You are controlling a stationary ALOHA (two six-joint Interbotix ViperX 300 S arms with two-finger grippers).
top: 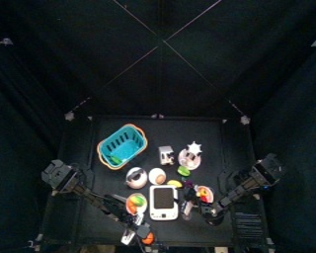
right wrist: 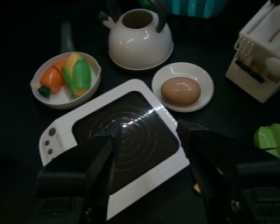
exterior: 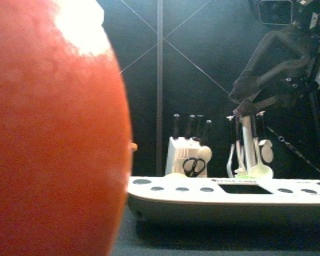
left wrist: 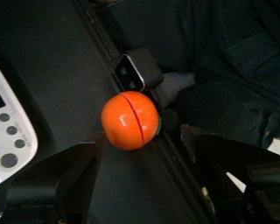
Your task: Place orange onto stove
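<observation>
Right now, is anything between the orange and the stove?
Nothing lies on the table between the orange and the stove. But the right hand hovers open just above the stove, so it may block the drop.

I see black curtains (top: 158,49) closing the pen at the back and sides of the small black table (top: 88,133). Thin rods or cords (top: 158,40) cross in an X behind the table. I make out small clamps at the curtain frame's corners (top: 3,42). Pen is dim; the table's far half is dark but not bare. Behind the table, from the front, I get the same black cloth (exterior: 190,60) with thin pale lines running up it. Floor not visible to me. No windows in sight.
</observation>
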